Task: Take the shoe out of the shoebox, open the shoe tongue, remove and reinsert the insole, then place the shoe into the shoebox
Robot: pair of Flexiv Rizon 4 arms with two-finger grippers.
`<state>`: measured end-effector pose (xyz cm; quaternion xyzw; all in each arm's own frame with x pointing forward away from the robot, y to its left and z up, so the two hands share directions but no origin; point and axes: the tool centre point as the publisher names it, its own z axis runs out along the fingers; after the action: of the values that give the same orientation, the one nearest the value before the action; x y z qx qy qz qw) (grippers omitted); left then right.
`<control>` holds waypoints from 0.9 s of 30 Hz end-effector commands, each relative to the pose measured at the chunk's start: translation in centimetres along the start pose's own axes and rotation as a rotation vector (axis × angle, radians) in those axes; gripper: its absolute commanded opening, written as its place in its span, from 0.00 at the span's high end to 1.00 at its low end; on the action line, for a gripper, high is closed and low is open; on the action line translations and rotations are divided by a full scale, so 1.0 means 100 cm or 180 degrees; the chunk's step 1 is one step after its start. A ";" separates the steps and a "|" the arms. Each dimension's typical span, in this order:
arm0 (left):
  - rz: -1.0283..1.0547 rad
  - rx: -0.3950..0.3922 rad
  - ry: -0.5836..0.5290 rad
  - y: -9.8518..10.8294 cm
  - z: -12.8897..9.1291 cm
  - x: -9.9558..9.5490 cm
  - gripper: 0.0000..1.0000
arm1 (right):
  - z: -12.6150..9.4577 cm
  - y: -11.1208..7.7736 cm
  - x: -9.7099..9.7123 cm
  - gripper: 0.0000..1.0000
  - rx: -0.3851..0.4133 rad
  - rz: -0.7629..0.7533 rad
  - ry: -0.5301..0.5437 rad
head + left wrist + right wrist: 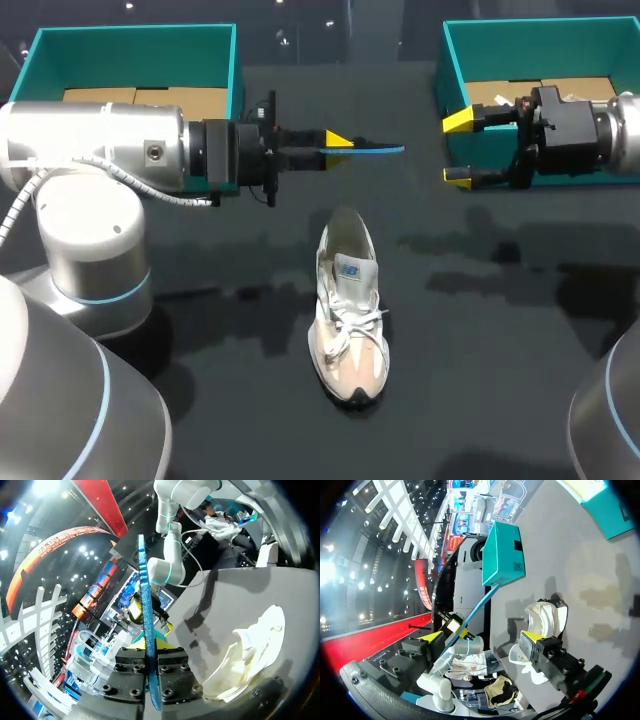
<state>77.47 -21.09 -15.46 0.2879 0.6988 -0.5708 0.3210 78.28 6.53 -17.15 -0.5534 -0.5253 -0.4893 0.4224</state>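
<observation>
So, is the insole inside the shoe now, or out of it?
Out. The left gripper is shut on the thin blue insole, which sticks out edge-on in the air, apart from the shoe on the table.

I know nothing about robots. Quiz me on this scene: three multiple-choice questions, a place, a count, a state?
1. Where is the shoe? A in a box; B on a shelf; C on the table.
2. How many teal boxes? A one; B two; C three.
3. The left fingers are: A shut on the blue insole; B open, empty; C shut on a lace.
Answers: C, it lies on the table; B, one at each far corner; A, they clamp the insole's side edge.
</observation>
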 end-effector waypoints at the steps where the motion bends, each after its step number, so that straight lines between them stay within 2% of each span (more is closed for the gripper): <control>1: -0.0468 -0.0090 0.0009 -0.005 0.005 -0.005 1.00 | 0.001 -0.001 0.000 0.00 -0.0007 0.0001 -0.0006; 10: -0.1963 -0.0244 0.0123 -0.021 -0.012 -0.011 1.00 | 0.001 -0.001 0.000 0.00 -0.0007 0.0001 -0.0006; 17: -0.2698 -0.0147 0.0214 -0.034 -0.017 -0.008 1.00 | 0.001 -0.001 0.000 0.00 -0.0007 0.0001 -0.0006; 27: -0.3856 0.0018 0.0387 -0.046 -0.020 -0.018 1.00 | 0.001 -0.001 0.000 0.00 -0.0007 0.0001 -0.0006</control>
<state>74.50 -20.28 -11.54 -0.0347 0.7688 -0.6383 0.0190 78.23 6.47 -17.18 -0.5530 -0.5251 -0.4900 0.4223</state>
